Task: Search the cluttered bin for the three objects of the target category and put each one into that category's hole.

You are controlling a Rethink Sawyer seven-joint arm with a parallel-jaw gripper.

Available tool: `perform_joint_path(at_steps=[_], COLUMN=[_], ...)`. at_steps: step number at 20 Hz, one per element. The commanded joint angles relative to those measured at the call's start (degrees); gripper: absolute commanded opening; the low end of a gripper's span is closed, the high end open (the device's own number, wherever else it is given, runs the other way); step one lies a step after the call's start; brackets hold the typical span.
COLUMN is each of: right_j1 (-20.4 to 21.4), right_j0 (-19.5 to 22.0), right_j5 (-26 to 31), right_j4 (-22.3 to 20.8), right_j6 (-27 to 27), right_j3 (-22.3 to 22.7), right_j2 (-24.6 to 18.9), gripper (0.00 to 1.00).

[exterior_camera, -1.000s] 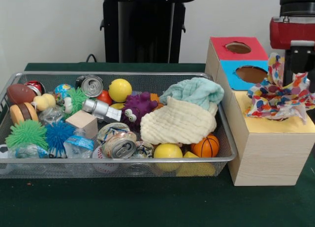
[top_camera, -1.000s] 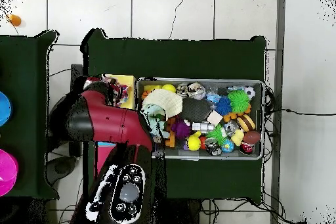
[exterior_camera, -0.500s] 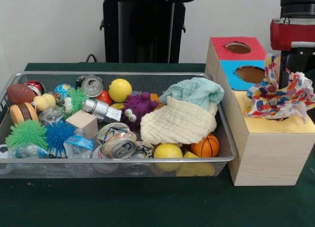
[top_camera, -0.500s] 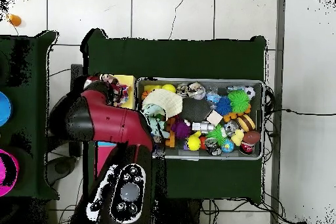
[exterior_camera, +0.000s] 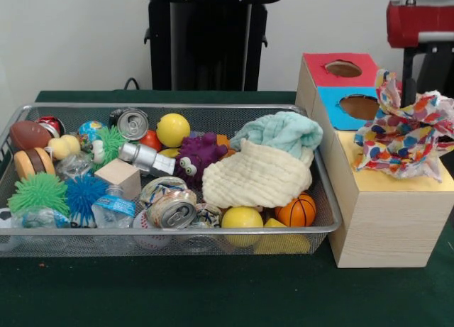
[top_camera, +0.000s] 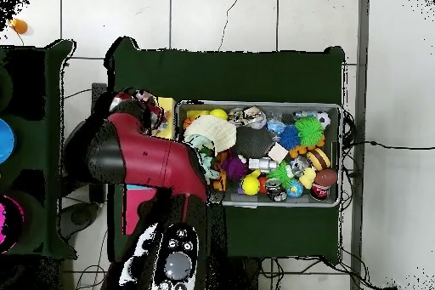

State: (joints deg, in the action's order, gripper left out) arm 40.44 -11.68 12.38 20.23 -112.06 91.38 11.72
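Currently a crumpled multicoloured patterned cloth [exterior_camera: 406, 137] sits bunched over the yellow top section of the wooden sorting box [exterior_camera: 386, 228], at that box's near end, covering whatever hole lies there. It looks part-way in at most; most of its folds stand proud of the surface. Behind it the blue section shows an open round hole [exterior_camera: 362, 107], and the red section at the far end another [exterior_camera: 343, 69].

The red robot arm [exterior_camera: 420, 22] hangs above the box's right edge, with dark hardware dropping behind the cloth. Its gripper tips are hidden by the fabric in both views, so whether the fingers are spread or pressed together cannot be told, nor whether they grip the cloth.

Beside the box, the wire mesh bin [exterior_camera: 170, 235] holds two more fabrics near its right edge: a cream waffle-textured cloth [exterior_camera: 257, 176] lying over a folded mint-green towel [exterior_camera: 278, 132]. Around them are hard and soft things: crushed drink cans [exterior_camera: 172, 208], a yellow ball [exterior_camera: 173, 129], a small basketball [exterior_camera: 296, 211], a wooden cube [exterior_camera: 118, 177], spiky rubber balls [exterior_camera: 37, 191] and a purple plush toy [exterior_camera: 198, 155].

The cloths should handle light, limp and non-slippery; they will drape and snag, so a pinch on a raised fold near the middle seems best, and stuffing may need pushing down
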Motion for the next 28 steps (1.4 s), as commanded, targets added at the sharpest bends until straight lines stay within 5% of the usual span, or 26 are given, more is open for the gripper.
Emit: perform_joint_path(at_steps=[1,5,13,14,28], right_j1=[7.2,8.8,9.3,9.0,8.2], right_j0=[0.9,0.6,0.4,0.1,1.3], right_j5=[19.1,24.0,25.2,25.1,18.3], right_j4=[-0.3,-0.6,-1.0,-2.1,-2.0], right_j6=[-8.9,-9.8,-10.8,-10.3,-8.3], right_j3=[2.4,0.5,-0.3,-0.9,3.8], right_j2=[1.1,1.9,2.1,2.7,1.1], gripper=[1.0,1.0,1.0,0.0,0.0])
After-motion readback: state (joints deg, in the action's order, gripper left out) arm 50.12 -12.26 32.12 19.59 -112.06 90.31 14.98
